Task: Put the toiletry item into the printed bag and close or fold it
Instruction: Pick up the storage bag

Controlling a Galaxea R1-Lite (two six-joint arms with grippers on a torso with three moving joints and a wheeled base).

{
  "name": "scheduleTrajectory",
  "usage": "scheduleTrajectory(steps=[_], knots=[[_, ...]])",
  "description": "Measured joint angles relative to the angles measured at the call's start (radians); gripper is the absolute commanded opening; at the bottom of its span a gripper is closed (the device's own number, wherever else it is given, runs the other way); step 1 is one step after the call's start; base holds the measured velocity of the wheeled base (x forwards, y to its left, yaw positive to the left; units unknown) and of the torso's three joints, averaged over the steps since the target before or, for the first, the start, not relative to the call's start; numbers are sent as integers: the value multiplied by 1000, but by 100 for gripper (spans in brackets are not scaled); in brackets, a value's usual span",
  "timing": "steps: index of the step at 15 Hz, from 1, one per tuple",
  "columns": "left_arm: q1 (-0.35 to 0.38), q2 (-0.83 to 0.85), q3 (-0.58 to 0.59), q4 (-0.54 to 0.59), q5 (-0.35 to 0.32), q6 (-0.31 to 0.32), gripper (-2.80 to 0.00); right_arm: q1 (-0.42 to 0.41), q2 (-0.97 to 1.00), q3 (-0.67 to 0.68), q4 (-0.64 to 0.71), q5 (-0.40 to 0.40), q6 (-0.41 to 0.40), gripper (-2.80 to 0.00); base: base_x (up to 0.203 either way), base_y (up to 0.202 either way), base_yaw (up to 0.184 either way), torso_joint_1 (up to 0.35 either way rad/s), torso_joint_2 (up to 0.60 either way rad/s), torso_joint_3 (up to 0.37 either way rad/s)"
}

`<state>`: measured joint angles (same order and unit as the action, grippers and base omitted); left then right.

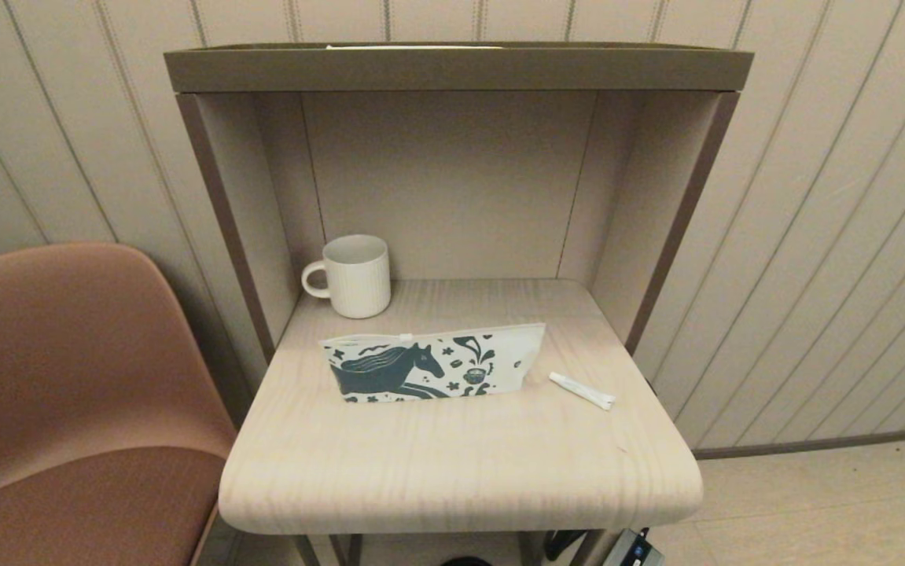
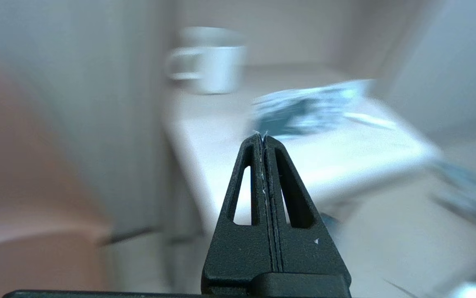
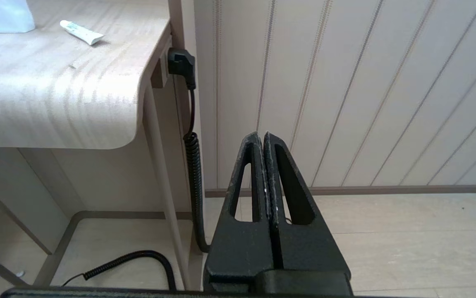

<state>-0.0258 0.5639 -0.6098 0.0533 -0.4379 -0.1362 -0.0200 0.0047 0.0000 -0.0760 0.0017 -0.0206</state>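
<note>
Pale wood-grain desk [image 1: 460,464] sitting inside a taupe shelving nook [image 1: 452,71], with striped wall panelling [image 1: 814,196] running behind and off to the side.

Taking the printed bag [image 1: 432,363] as the landmark: it's standing on its long edge roughly mid-desk, horse print facing the robot, zip edge up top. The toiletry item [image 1: 582,391], a slim white tube, is lying flat on the desk just beside the bag's right end, not touching it, angled with its crimped end pointing away from the bag toward the desk's right edge. So it's sitting outside the bag.

Behind the bag, toward its left end and apart from it, 1 white ribbed mug [image 1: 354,276] is standing upright with the handle pointing left. Well left of the bag, off the desk, a brown chair [image 1: 67,393] is filling the corner.

Neither arm is showing in the head view. The left gripper [image 2: 264,134] is hanging off the desk's front left, short of the bag, with its 2 fingers clenched together on nothing. The right gripper [image 3: 263,134] is sitting low and to the right of the desk, well away from the bag, also pressed closed and empty. A black coiled cable [image 3: 192,165] is dangling from a plug on the desk's side, far right of the bag.
</note>
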Motion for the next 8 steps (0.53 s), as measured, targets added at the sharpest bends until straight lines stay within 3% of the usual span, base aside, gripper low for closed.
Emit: scheduleTrajectory(steps=[2, 4, 5, 7, 8], knots=[[-8, 186, -94, -26, -173, -9, -280, 0, 0, 0, 0, 0, 0, -280, 0, 0, 0, 0, 0, 0], [-14, 356, -146, -69, -338, 39, -280, 0, 0, 0, 0, 0, 0, -280, 0, 0, 0, 0, 0, 0], [-16, 426, -154, -93, -402, 88, 0, 0, 0, 0, 0, 0, 0, -280, 0, 0, 0, 0, 0, 0], [-19, 553, -150, -135, -500, 259, 0, 0, 0, 0, 0, 1, 0, -280, 0, 0, 0, 0, 0, 0], [-19, 602, -145, -138, -516, 341, 0, 0, 0, 0, 0, 1, 0, -280, 0, 0, 0, 0, 0, 0]])
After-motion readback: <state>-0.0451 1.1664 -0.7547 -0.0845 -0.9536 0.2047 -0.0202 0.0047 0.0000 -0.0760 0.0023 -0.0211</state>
